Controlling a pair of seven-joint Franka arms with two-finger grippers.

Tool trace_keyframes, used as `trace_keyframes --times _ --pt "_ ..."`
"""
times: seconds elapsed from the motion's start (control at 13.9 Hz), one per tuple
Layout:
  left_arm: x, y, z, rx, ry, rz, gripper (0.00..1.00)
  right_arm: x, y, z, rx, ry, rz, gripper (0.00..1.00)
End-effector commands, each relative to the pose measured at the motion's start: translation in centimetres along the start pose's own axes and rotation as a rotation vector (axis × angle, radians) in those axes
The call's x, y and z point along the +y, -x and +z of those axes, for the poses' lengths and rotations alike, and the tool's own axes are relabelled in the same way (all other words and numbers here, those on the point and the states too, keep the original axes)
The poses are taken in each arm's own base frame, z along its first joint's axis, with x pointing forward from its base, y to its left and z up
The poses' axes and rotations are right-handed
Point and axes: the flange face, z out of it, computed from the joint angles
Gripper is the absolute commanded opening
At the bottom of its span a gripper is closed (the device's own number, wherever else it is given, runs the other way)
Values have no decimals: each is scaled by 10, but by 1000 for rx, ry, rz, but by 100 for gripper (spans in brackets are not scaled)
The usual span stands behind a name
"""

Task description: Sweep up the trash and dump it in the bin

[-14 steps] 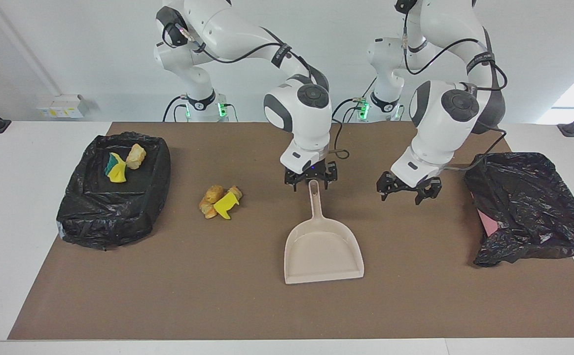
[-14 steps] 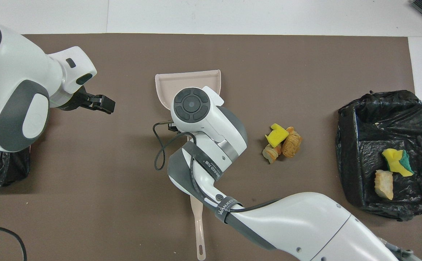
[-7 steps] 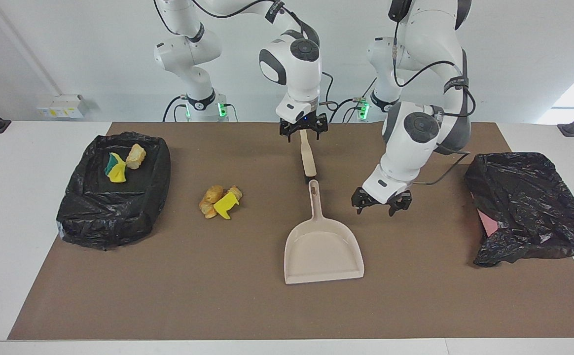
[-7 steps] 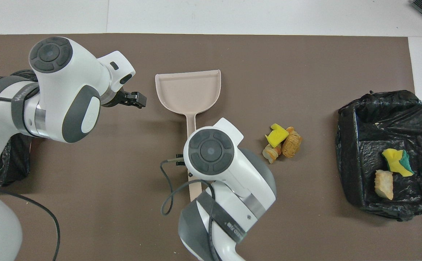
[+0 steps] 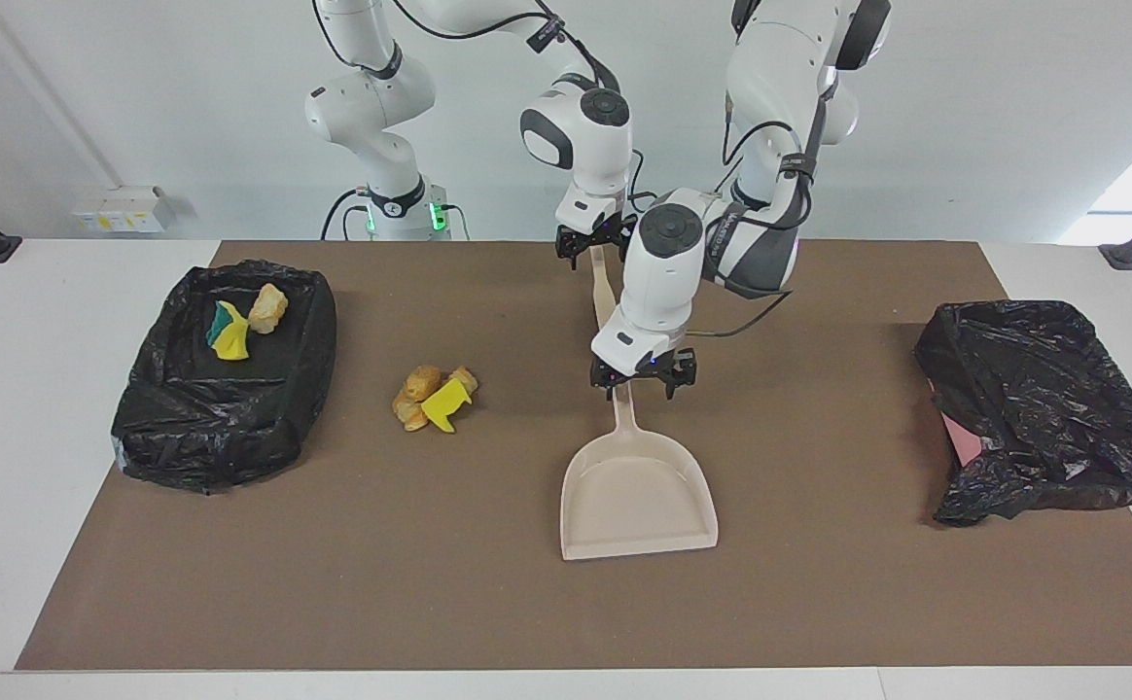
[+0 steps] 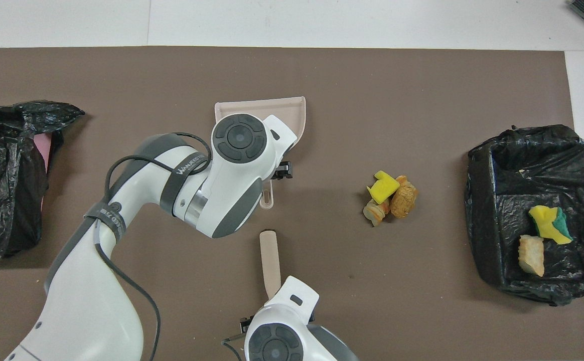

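Trash point(image 5: 433, 397) is left unswept on the surface point(image 5: 819, 583), at 9 o'clock of the dustpan point(image 5: 637, 491) in the facing view. The left gripper point(image 5: 642, 377), spread, is newly brought over the dustpan handle. The right gripper point(image 5: 593, 243), spread, is drawn back over the brush point(image 5: 604, 292) handle. Grasps are judged next.

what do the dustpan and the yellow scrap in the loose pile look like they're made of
The dustpan looks like rigid moulded plastic, beige with a smooth matte finish: thin even walls and a one-piece handle with a hanging hole. The yellow scrap looks like soft sponge foam, judging by its cut, blocky edges and dull surface.
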Motion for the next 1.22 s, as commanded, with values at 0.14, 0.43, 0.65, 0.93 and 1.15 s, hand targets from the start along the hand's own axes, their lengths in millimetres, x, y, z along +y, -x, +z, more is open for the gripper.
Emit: trace_keyframes --times 0.14,0.43,0.65,0.93,1.15 --pt "-2 -2 20 25 -12 -11 72 1 17 3 -4 -7 -3 98" --pt "-4 -4 12 25 -9 -12 0 2 15 5 -6 -11 -9 0" --pt "-18 -9 -15 42 -7 -10 0 4 4 3 -10 -16 -23 0" --pt "-77 -33 -44 46 -21 105 0 33 -9 -37 -15 10 -12 0" --pt "-112 -39 -54 22 -38 210 0 81 -14 -77 -31 47 -30 0"
